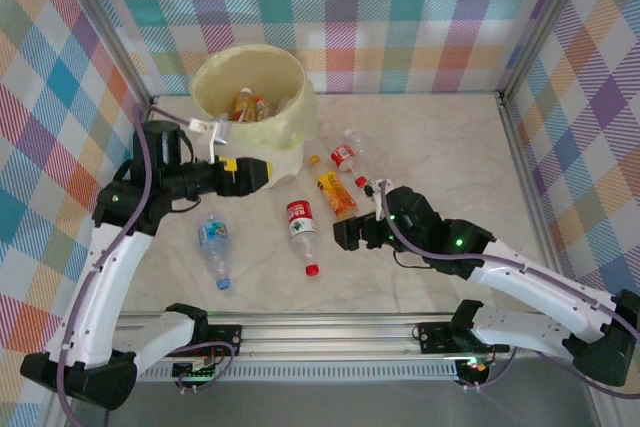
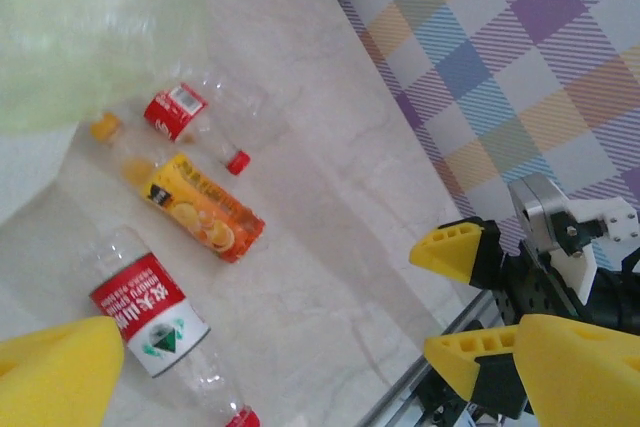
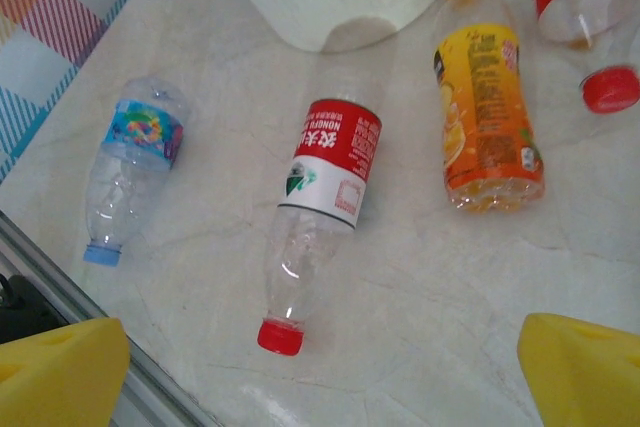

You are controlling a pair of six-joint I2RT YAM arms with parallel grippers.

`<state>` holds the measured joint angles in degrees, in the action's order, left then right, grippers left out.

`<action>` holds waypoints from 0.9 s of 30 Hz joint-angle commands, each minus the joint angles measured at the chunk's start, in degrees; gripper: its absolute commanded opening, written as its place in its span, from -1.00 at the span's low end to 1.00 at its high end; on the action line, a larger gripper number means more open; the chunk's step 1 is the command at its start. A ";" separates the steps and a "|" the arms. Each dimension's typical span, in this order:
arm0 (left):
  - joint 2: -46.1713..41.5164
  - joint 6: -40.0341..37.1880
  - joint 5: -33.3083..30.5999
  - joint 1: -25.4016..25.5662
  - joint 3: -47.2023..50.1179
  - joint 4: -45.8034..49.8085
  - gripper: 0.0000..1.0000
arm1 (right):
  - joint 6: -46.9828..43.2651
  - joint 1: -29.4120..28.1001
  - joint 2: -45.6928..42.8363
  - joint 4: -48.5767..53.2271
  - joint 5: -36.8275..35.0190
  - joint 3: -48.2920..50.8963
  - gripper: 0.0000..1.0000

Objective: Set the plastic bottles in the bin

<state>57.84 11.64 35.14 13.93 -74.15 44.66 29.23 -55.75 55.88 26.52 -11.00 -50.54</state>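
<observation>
The pale-yellow bin stands at the back left, with several bottles inside its bag. On the table lie a blue-label bottle, a red-label clear bottle, an orange bottle and a small red-label bottle. My left gripper hovers open and empty against the bin's front. My right gripper is open and empty just right of the red-label bottle, which lies ahead of its fingers. The orange bottle and the blue-label bottle lie to either side.
A metal rail runs along the table's near edge. Checked walls enclose the back and both sides. In the left wrist view, the right gripper shows at the right, past the red-label bottle and the orange bottle.
</observation>
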 commanded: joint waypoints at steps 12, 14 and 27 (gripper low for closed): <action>-10.84 4.47 3.68 -0.75 19.37 -8.69 1.00 | 11.85 -4.33 13.75 -6.21 -3.61 2.67 0.89; -12.37 4.79 3.33 -0.75 21.29 -8.53 1.00 | 13.51 -4.32 16.95 -6.50 -3.35 2.10 0.86; -14.56 4.94 1.60 -0.75 23.70 -5.73 1.00 | 16.33 -4.38 35.15 -12.69 2.21 -5.53 0.81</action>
<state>43.64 15.92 36.80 13.93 -50.78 38.85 43.42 -59.72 88.79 17.21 -10.92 -53.69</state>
